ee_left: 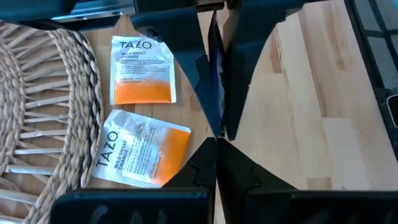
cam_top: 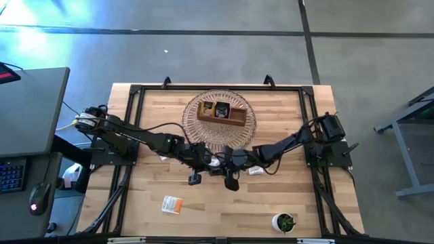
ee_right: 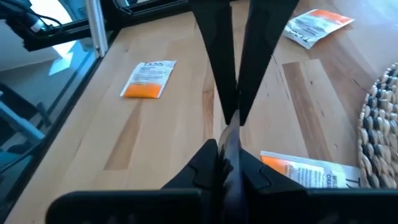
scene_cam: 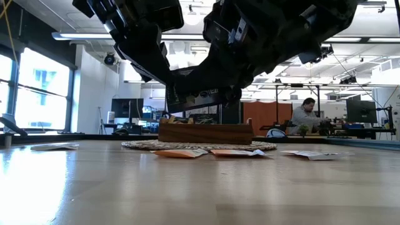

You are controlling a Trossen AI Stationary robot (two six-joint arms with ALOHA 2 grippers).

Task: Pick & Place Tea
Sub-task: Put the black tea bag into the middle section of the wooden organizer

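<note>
Both arms meet at the centre of the high view, just below the round woven mat (cam_top: pixel 203 135), and their dark bulk hides whatever lies under them. The left gripper (ee_left: pixel 216 134) has its fingers pinched tight together, and a thin dark sachet (ee_left: pixel 214 74) stands edge-on between them and the other arm's fingers; its print is unreadable. The right gripper (ee_right: pixel 231 118) has fingers drawn narrow on that same thin edge, so both seem to pinch it.

Two white-and-orange sachets (ee_left: pixel 142 70) lie flat on the table (cam_top: pixel 224 210) beside the mat's rim. Another sachet (cam_top: pixel 172 204) sits alone at lower left in the high view. The wooden tray (cam_top: pixel 222 112) rests on the mat, its contents too small to make out. In the low view the arms block most of the frame's top.
</note>
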